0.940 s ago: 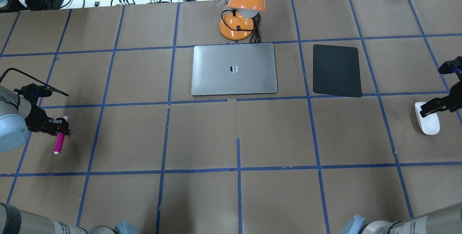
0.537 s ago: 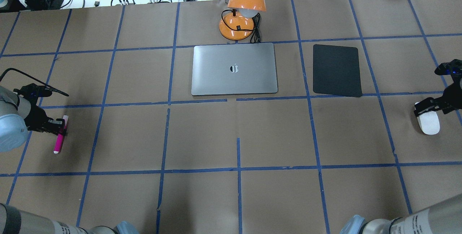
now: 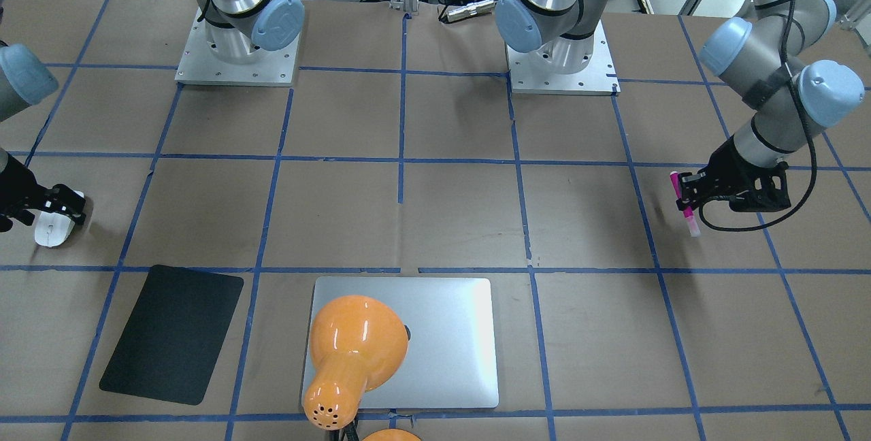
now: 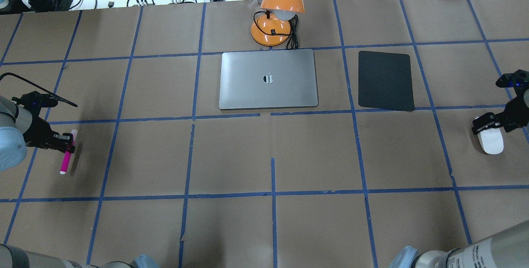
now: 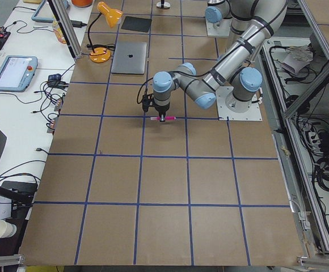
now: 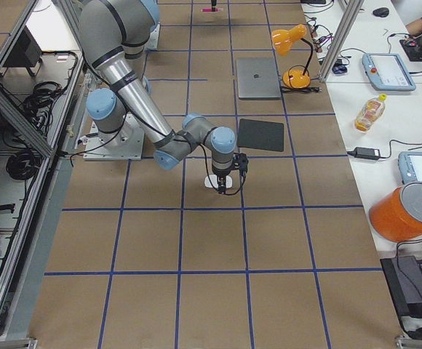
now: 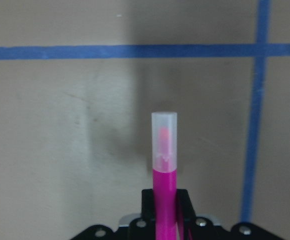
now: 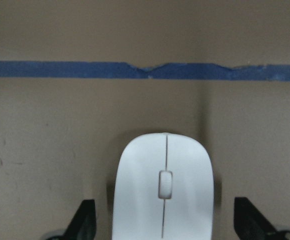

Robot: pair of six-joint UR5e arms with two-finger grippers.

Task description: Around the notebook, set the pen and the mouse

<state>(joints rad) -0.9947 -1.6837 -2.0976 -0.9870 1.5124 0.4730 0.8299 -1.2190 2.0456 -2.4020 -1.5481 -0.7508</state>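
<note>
The pink pen (image 4: 66, 157) with its pale cap (image 7: 164, 137) is pinched in my left gripper (image 4: 68, 147), which is shut on it at the table's far left. A shadow lies beside the pen, so it hangs just above the paper. The white mouse (image 4: 492, 143) rests on the table at the far right. My right gripper (image 4: 484, 126) is open and low over the mouse's rear, with a finger (image 8: 85, 220) on each side and gaps to the mouse (image 8: 162, 185). The silver notebook (image 4: 268, 80) lies closed at the table's middle back, far from both grippers.
An orange desk lamp (image 4: 275, 20) stands right behind the notebook and overhangs it in the front-facing view. A black mat (image 4: 385, 81) lies to the notebook's right. Brown paper with blue tape lines covers the table (image 4: 272, 156). Cables and a bottle sit beyond the back edge.
My left gripper has risen a little with the pen, and a shadow now shows beside it. My right gripper has come down over the mouse.
</note>
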